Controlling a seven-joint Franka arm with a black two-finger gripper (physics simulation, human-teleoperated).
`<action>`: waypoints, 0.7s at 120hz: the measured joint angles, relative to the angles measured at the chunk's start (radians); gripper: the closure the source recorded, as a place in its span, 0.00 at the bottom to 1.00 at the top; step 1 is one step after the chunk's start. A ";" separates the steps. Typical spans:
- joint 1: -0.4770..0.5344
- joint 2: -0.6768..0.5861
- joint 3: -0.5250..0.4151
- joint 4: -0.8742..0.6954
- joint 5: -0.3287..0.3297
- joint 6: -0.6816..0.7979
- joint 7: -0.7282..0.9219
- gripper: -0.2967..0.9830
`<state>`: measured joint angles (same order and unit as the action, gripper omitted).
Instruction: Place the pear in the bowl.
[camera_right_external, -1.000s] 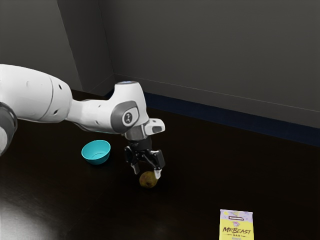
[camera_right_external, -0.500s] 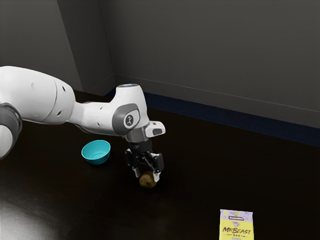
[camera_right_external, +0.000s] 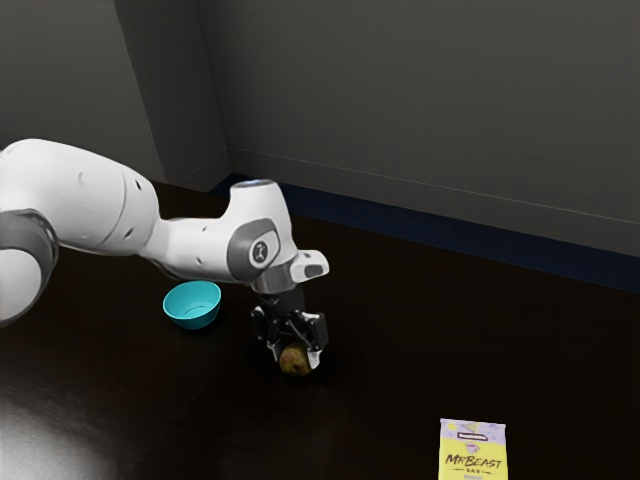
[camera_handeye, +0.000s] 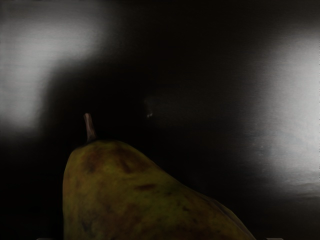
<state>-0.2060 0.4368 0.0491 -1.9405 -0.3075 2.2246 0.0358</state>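
My gripper (camera_right_external: 295, 357) is low over the table in the exterior view, its fingers open on either side of the pear (camera_right_external: 294, 361). The brownish-yellow pear lies on the dark table, its upper part between the fingers. In the wrist view the pear (camera_handeye: 145, 200) is large and close under the hand, stem showing, and slivers of the gripper (camera_handeye: 162, 238) stand wide apart at the lower edge, beyond the pear's sides. A turquoise bowl (camera_right_external: 193, 318) with nothing in it stands upright, to the exterior view's left of the hand.
A yellow and lilac MrBeast bar (camera_right_external: 473, 455) lies at the exterior view's lower right, well away from the pear. The dark table (camera_right_external: 400, 340) runs back toward a grey wall.
My hand has come down around the pear, the fingertips now lower beside it. Pear and bowl have stayed where they were.
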 joint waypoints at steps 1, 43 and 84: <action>0.000 0.000 0.000 0.000 -0.001 0.001 0.000 0.36; 0.004 -0.009 0.001 -0.002 -0.006 0.016 -0.004 0.48; 0.005 -0.158 0.112 -0.018 0.028 -0.035 -0.035 0.65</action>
<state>-0.2014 0.2791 0.1614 -1.9585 -0.2791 2.1893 0.0006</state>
